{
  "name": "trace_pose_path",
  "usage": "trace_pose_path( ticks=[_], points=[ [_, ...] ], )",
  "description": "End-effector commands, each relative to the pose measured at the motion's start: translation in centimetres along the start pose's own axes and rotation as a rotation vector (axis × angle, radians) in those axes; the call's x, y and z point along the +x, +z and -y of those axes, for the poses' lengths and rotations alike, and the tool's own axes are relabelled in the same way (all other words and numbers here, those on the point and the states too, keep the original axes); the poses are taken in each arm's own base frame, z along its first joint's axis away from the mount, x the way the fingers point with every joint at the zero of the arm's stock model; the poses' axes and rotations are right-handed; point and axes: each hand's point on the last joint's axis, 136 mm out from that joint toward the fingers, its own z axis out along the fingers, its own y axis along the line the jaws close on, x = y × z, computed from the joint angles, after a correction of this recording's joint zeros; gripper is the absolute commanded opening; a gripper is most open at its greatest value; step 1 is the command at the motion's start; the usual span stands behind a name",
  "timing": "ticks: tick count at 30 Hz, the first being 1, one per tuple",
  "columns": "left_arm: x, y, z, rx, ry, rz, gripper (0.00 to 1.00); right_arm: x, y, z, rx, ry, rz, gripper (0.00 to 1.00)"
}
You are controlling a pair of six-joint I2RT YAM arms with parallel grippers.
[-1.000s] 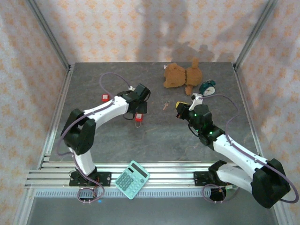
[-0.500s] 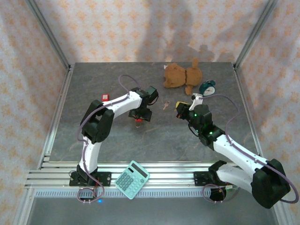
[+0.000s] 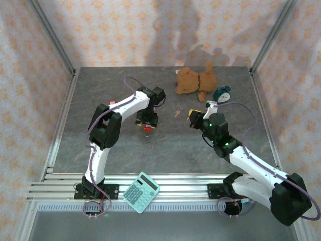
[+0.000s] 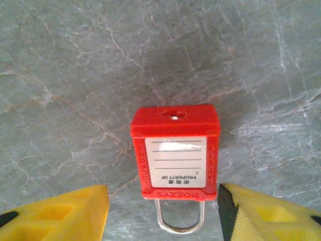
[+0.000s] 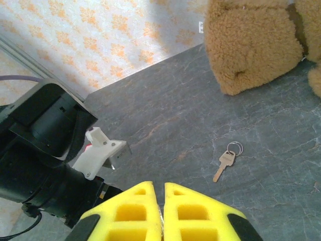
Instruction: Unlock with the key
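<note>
Left jaws have swung over the red padlock (image 4: 175, 153), parted astride it; right jaws closed on a key

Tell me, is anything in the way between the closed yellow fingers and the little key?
No, nothing visible is in the way. The key lies on bare table just ahead of the right gripper, whose jaws are shut. The teddy bear sits farther back, and the left arm is off to one side.
</note>
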Motion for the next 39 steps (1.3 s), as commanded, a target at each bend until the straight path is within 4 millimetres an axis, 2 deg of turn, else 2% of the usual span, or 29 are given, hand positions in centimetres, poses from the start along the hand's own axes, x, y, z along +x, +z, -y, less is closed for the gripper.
trace_pose_path(
  ticks=[1,4,8,16,33,39],
  points=[
    [0.7,0.4,0.5,0.041,-0.031,-0.054,0.62,-0.6,-0.5,-0.7,-0.033,-0.011,0.029,0.06],
    [0.6,0.6,1.1,0.064,-0.036,-0.058,0.62,-0.6,-0.6,-0.8,-0.036,-0.011,0.026,0.06],
    [0.6,1.4,0.6,0.033,-0.036,-0.071,0.61,-0.6,-0.6,-0.9,-0.040,-0.010,0.026,0.06],
    [0.0,2.1,-1.1,-0.021,-0.069,-0.042,0.51,-0.5,-0.6,-0.8,-0.039,-0.010,0.024,0.06],
    [-0.7,4.1,-1.4,-0.014,-0.003,-0.031,0.51,-0.3,-0.5,-0.8,-0.041,-0.011,0.017,0.06],
    [-1.2,3.8,-1.9,-0.038,0.007,0.020,0.37,-0.6,-0.5,-1.1,-0.042,-0.009,0.015,0.06]
  ],
)
